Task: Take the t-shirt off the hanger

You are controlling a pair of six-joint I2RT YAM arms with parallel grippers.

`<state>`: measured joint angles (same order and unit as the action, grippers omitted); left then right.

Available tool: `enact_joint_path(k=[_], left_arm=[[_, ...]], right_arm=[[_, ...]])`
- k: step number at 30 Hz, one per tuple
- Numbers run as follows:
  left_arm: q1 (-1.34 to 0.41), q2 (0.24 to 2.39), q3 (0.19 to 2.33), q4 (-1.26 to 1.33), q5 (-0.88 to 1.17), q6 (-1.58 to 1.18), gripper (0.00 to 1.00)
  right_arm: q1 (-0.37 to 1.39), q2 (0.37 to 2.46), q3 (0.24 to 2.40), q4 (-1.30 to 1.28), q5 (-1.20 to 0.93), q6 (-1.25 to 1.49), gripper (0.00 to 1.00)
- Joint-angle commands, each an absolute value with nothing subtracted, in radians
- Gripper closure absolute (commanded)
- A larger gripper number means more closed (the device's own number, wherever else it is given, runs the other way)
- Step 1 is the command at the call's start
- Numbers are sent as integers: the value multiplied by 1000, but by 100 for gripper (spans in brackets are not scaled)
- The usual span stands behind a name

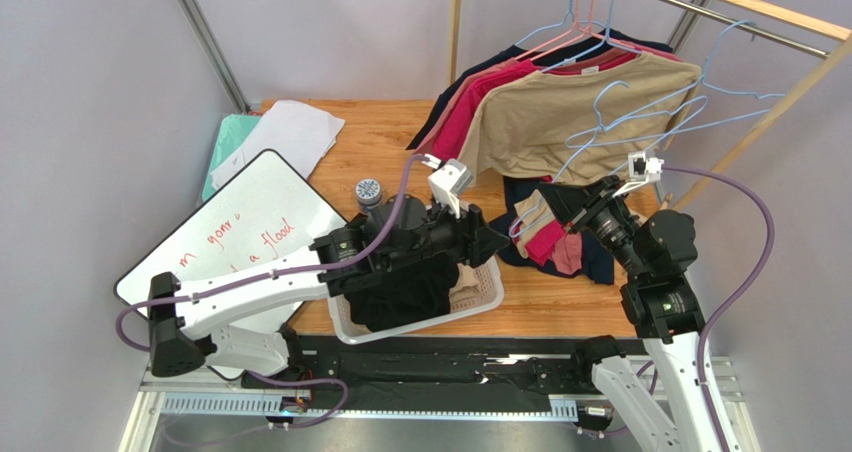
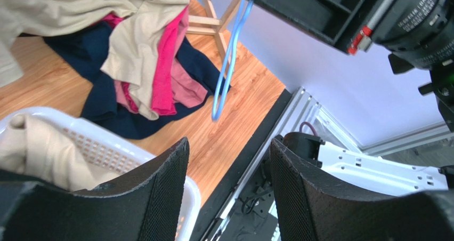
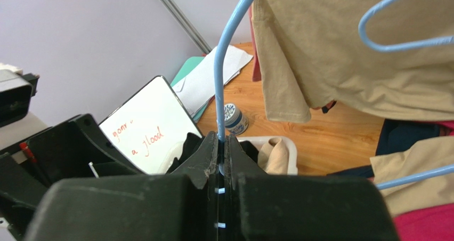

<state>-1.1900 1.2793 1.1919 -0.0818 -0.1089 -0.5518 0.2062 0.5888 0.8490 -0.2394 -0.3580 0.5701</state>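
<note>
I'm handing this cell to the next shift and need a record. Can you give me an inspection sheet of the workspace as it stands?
Surface: wooden table, partly covered.
Job's things: beige t-shirt hangs on the rack beside red and navy ones; blue hanger held by its wire.
Clutter: whiteboard, papers, jar, white basket holding clothes, clothes pile on the table.
Grippers: left gripper open, above the basket; right gripper shut on the blue hanger.
Cables: purple cable loops from each wrist.
Surroundings: plain walls; nothing else seen.
</note>
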Motion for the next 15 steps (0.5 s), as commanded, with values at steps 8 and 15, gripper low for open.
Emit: enact_joint_path(k=[8, 15], left_arm=[[-1195, 1089, 1037, -110, -186, -549, 38], [-1196, 1063, 1014, -126, -190, -551, 39]], right_arm=[[9, 652, 874, -87, -455, 523, 100], [-70, 673, 902, -81, -486, 503, 100]])
